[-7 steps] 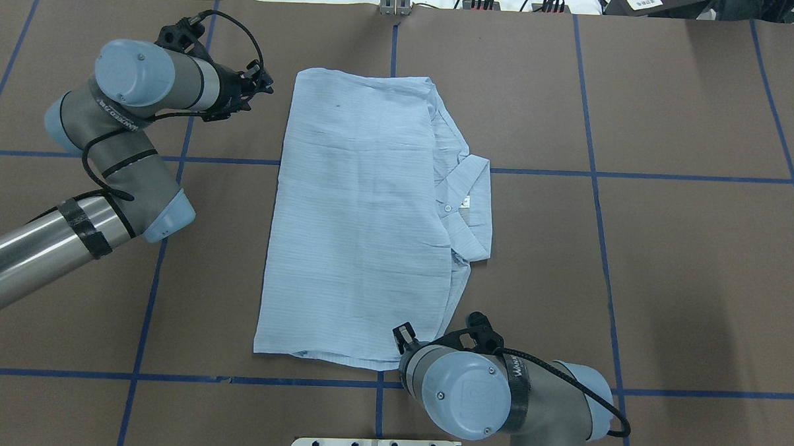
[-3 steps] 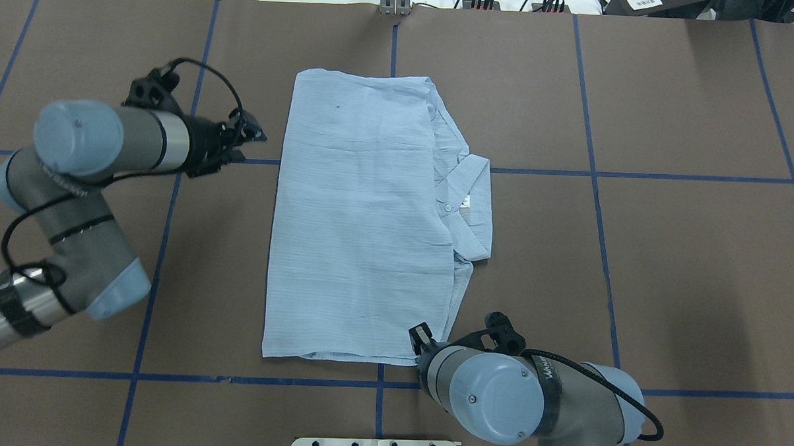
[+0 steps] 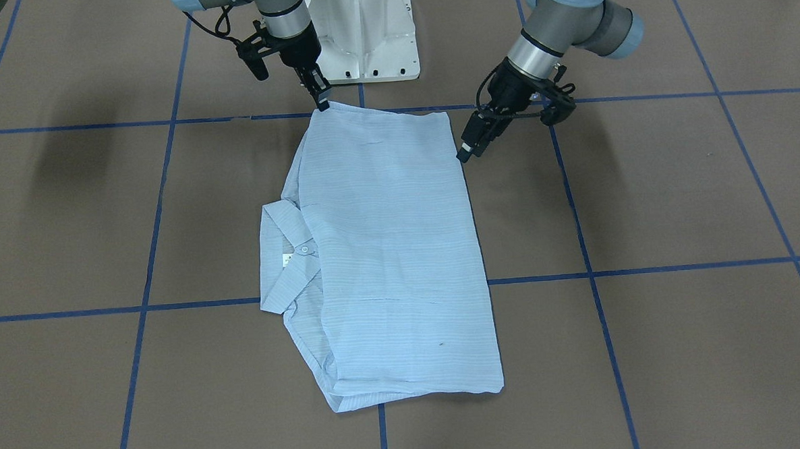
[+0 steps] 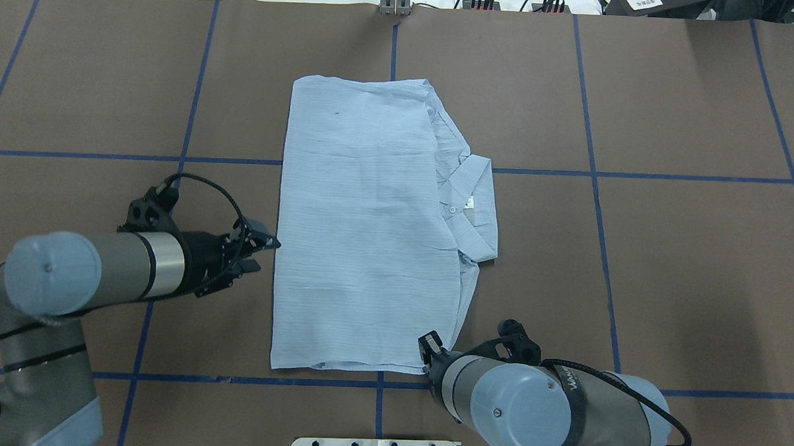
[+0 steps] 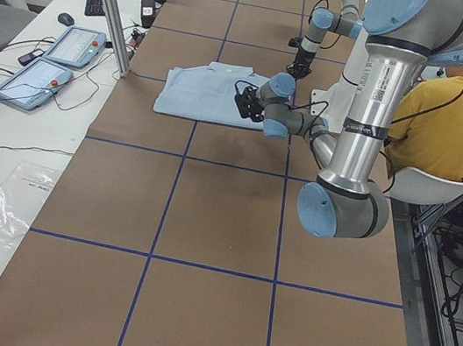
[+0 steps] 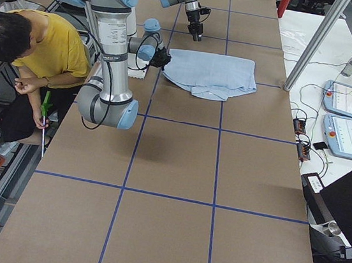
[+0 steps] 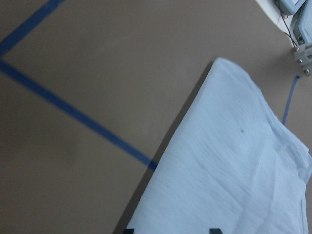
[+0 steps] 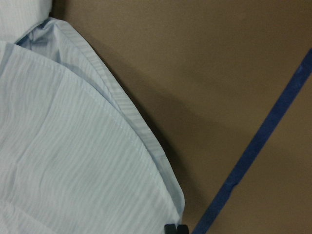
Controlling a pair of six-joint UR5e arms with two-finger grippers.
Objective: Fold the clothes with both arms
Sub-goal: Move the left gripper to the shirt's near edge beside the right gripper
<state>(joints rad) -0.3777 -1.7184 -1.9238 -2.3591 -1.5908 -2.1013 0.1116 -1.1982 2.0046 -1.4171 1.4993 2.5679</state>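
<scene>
At the near edge of the brown surface (image 4: pixel 666 272), the right tool (image 3: pixel 322 99) is pinched onto a corner of the light blue shirt (image 4: pixel 357 235). The left tool (image 4: pixel 265 253), fingers spread, hangs just beside the shirt's long edge. The shirt lies folded mid-surface across blue tape lines (image 4: pixel 595 210). Tablets (image 6: pixel 342 99) sit beyond.

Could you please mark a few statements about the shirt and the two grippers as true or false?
1. The shirt lies folded flat on the table. True.
2. The collar lies toward the robot's left. False: it lies toward the robot's right.
3. The left gripper clamps the shirt. False: its fingers are apart, beside the shirt's long edge.
4. The right gripper is at a corner of the shirt. True.
</scene>
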